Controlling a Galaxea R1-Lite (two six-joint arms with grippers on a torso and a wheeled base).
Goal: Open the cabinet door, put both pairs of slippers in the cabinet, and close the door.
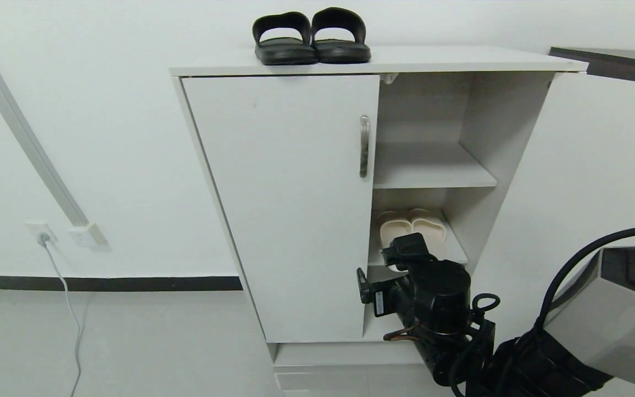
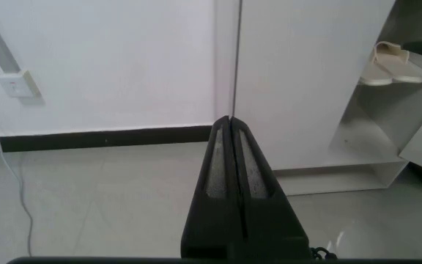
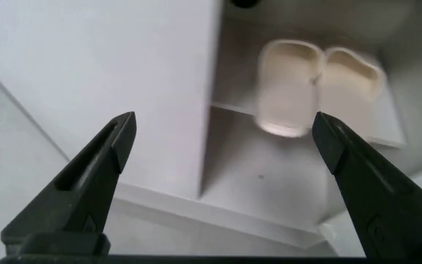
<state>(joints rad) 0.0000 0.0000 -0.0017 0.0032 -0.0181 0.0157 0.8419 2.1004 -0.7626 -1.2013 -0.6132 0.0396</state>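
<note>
Right gripper (image 3: pixel 223 121) is hanging wide open, gripping nothing, and pointing into the lower half of the cabinet (image 1: pixel 461 58). Left gripper (image 2: pixel 229 128) is sitting pressed shut and empty above the pale floor (image 2: pixel 86 198), facing the white wall (image 2: pixel 108 59) and the closed left door (image 1: pixel 290 204). Right door (image 1: pixel 587 193) is standing swung open, exposing that bay. Cream slippers (image 1: pixel 411 227) are lying side by side on the lower shelf (image 1: pixel 455 251). Black slippers (image 1: pixel 311 38) are sitting paired on top.
</note>
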